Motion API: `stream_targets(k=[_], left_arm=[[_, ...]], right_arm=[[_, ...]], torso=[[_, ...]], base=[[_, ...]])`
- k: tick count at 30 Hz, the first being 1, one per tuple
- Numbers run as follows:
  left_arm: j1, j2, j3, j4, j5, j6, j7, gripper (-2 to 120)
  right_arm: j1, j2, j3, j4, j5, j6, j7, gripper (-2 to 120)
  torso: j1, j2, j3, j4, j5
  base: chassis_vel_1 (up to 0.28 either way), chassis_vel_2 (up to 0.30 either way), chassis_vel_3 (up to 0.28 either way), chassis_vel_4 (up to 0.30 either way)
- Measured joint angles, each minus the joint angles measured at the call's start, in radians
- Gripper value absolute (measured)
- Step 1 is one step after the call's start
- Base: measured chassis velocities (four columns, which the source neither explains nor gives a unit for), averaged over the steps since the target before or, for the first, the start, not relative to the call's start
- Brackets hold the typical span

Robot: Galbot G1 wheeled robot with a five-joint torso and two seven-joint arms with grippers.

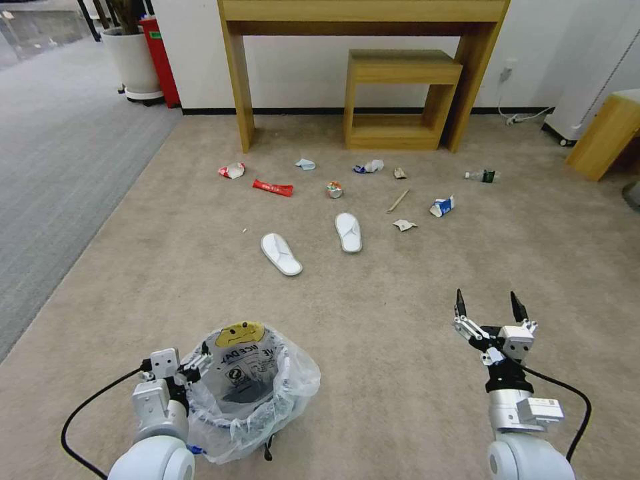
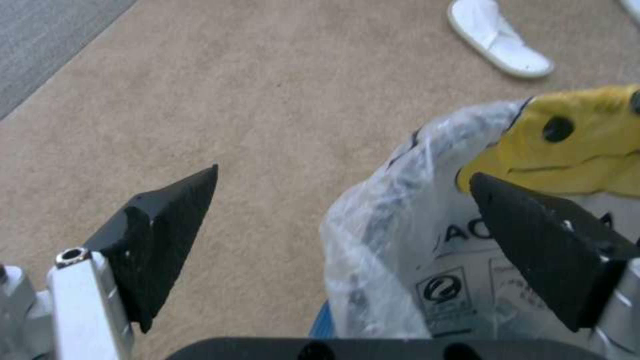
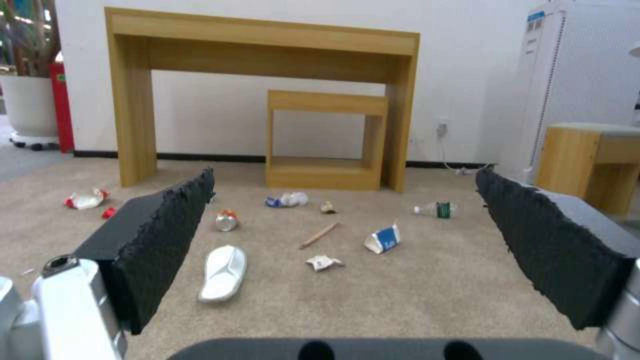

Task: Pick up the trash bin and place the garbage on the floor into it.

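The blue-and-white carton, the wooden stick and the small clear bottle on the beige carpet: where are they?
Blue-and-white carton (image 1: 443, 206), head view, on its blue printed side.
Thin wooden stick (image 1: 398, 201), head view, mid-length.
Small clear plastic bottle (image 1: 483, 176), head view, on its body by the dark label.

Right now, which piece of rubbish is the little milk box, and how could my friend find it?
Start at the small wooden stool under the big wooden desk by the wall. Come toward the robot and to its right across the beige carpet, past the wooden stick. The carton lies there: the only blue-and-white boxy piece, with a clear bottle beyond it.
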Motion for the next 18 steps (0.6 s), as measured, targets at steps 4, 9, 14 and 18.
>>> stream_targets(k=[4,9,14,18], left_arm=[[0.016,0.021,0.015,0.002,-0.032,0.029,-0.017,100],[0.036,0.034,0.043,0.013,-0.057,0.063,-0.048,100],[0.051,0.038,0.057,0.019,-0.081,0.086,-0.074,100],[0.051,0.037,0.062,0.027,-0.108,0.097,-0.095,100]], right_arm=[[0.0,0.002,-0.004,0.002,-0.001,-0.004,0.003,100],[-0.001,-0.001,-0.005,0.003,-0.001,-0.008,0.005,100],[-0.005,-0.003,-0.004,0.003,-0.001,-0.008,0.007,100],[-0.007,-0.003,-0.003,0.002,-0.001,-0.008,0.008,100]], torso=[[0.0,0.0,0.0,0.0,0.0001],[0.0,0.0,0.0,0.0001,0.0001],[0.0,0.0,0.0,0.0,0.0001],[0.0,0.0,0.0,0.0,0.0005]], base=[[0.0,0.0,0.0,0.0],[0.0,0.0,0.0,0.0],[0.0,0.0,0.0,0.0],[0.0,0.0,0.0,0.0]])
